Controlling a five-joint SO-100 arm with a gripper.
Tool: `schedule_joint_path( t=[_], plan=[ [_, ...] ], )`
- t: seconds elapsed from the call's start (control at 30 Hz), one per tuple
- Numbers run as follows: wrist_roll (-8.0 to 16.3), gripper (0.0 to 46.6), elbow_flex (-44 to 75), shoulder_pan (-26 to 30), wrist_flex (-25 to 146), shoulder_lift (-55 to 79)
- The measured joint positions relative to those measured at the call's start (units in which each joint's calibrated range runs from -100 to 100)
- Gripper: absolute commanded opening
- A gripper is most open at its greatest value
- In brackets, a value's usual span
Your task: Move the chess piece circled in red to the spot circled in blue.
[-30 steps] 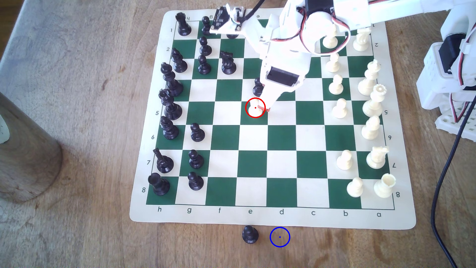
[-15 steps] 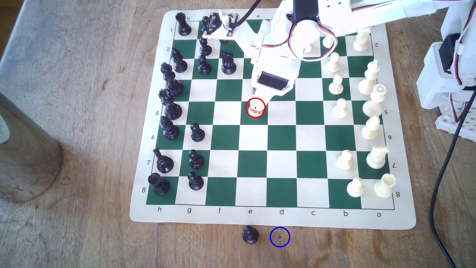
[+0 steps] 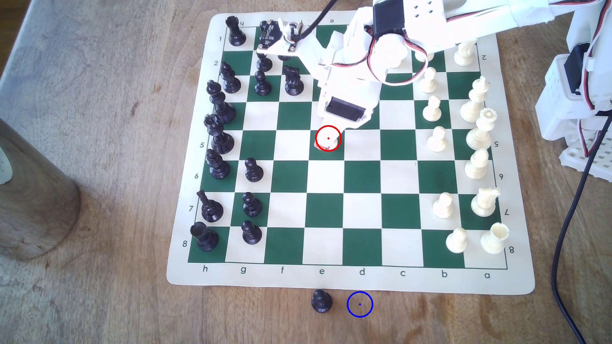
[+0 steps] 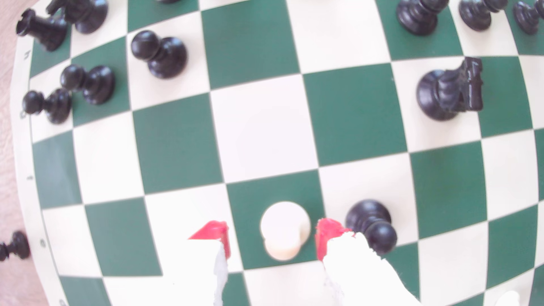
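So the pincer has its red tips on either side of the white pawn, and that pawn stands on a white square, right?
Not quite. The wrist view shows the white pawn standing on a green square, not a white one. The rest holds: the pincer is open, with one red tip on each side of the pawn.

Wooden table carries chess mat, black pawn.
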State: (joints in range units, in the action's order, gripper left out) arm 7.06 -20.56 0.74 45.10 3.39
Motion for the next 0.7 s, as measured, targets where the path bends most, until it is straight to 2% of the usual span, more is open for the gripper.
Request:
schedule_joint_path(
  t=[0.27,0.3,0.37,0.47,0.7],
  plan=[
    [0.29,13.8,0.00,1.03,-0.24,2.18],
    [0.29,13.1,0.00,1.03,-0.32,2.18],
    [0.29,6.7,0.00,1.03,-0.80,2.18],
    [0.29,2.8,0.00,1.03,-1.04,2.18],
    [0.29,0.6,0.00,1.03,-1.67,2.18]
  ],
)
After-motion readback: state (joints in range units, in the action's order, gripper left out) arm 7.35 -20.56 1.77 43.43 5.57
